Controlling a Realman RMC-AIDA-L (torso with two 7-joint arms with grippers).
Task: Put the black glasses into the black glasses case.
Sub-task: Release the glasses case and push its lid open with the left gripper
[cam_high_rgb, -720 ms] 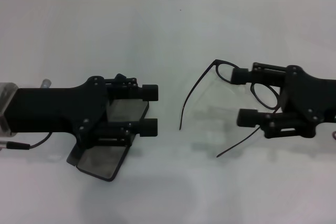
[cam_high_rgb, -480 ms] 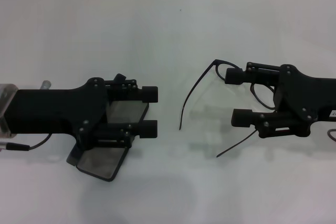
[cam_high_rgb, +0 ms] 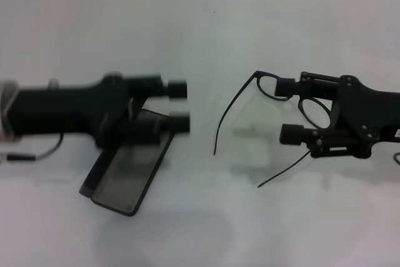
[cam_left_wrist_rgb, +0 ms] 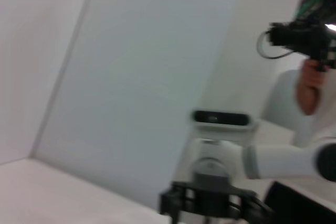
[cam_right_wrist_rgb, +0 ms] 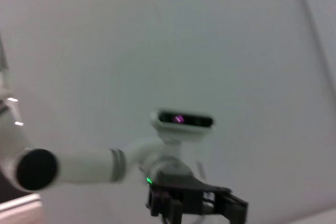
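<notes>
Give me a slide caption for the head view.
Right gripper hovers high above the black glasses; left gripper hovers above the open black glasses case.

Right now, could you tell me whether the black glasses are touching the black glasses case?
Apart. The head view shows bare white table between the black glasses and the open black glasses case.

My left gripper point(cam_high_rgb: 178, 104) and right gripper point(cam_high_rgb: 288, 110) look like matt black plastic. The black glasses point(cam_high_rgb: 269, 117) have a thin, smooth dark frame with clear lenses. The black glasses case point(cam_high_rgb: 128, 176) shows a dull grey lining. The table point(cam_high_rgb: 200, 29) is smooth, matt white.
</notes>
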